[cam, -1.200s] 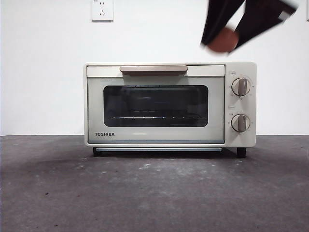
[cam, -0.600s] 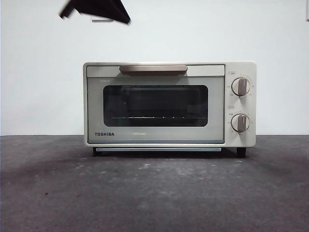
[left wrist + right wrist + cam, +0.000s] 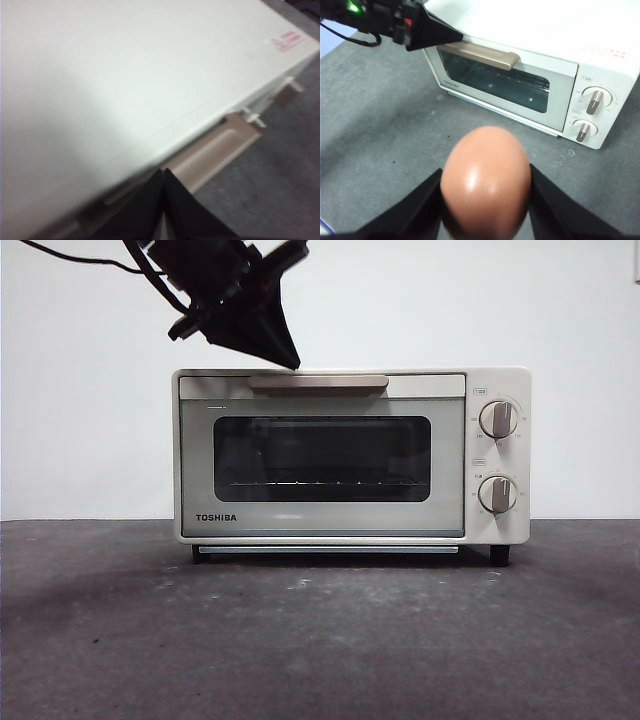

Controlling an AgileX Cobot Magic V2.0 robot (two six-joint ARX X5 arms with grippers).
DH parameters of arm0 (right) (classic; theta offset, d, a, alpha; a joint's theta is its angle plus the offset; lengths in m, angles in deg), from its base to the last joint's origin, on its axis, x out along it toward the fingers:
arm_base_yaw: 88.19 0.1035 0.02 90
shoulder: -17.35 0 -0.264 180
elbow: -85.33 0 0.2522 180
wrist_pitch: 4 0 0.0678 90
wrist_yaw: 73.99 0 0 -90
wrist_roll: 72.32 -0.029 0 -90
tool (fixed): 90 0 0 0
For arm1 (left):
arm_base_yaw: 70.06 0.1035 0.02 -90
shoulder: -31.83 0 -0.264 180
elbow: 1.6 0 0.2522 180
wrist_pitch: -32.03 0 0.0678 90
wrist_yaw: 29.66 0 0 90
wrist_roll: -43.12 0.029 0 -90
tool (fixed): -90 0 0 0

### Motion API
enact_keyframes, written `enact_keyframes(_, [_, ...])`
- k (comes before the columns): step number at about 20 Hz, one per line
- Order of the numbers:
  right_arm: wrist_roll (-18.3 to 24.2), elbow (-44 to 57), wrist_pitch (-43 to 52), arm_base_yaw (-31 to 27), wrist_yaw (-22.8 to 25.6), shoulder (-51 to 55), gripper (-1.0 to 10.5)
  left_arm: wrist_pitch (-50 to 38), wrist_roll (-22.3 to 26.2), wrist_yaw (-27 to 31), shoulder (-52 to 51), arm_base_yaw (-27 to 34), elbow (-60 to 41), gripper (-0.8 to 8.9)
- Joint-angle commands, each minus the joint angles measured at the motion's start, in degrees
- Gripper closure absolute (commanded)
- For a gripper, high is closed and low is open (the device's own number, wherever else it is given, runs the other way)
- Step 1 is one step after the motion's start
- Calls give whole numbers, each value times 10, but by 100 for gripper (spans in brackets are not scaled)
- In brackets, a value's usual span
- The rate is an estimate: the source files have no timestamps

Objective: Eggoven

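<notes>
The cream TOSHIBA toaster oven (image 3: 320, 455) stands on the table with its door closed. My left gripper (image 3: 288, 360) comes down from the upper left. Its jaws are shut to a point just above the left end of the tan handle (image 3: 318, 383). In the left wrist view the shut tips (image 3: 163, 172) hang over the oven top's front edge (image 3: 125, 75), above the handle (image 3: 215, 150). My right gripper (image 3: 485, 172) is shut on the reddish-brown egg (image 3: 485, 192), held high in front of the oven (image 3: 560, 85). It is out of the front view. The right wrist view also shows the left gripper (image 3: 455, 35).
Two knobs (image 3: 498, 419) (image 3: 497, 494) sit on the oven's right panel. The oven stands on a dark grey table (image 3: 320, 640) against a white wall. A cable trails from the left arm at the top left.
The right gripper with the egg has left the front view at the upper right. The left arm came in from the upper left and dropped to the handle's left end.
</notes>
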Motion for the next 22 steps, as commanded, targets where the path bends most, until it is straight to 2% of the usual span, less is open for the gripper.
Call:
enact_keyframes(1, [6, -10, -1, 4, 2, 2, 943, -19, 17, 8, 19, -6, 15, 807])
enact_keyframes(9, [6, -10, -7, 4, 2, 9, 943, -15, 20, 16, 45, -11, 15, 807])
enact_keyframes(22, [7, -10, -6, 4, 2, 8, 943, 116, 37, 16, 47, -86, 15, 807])
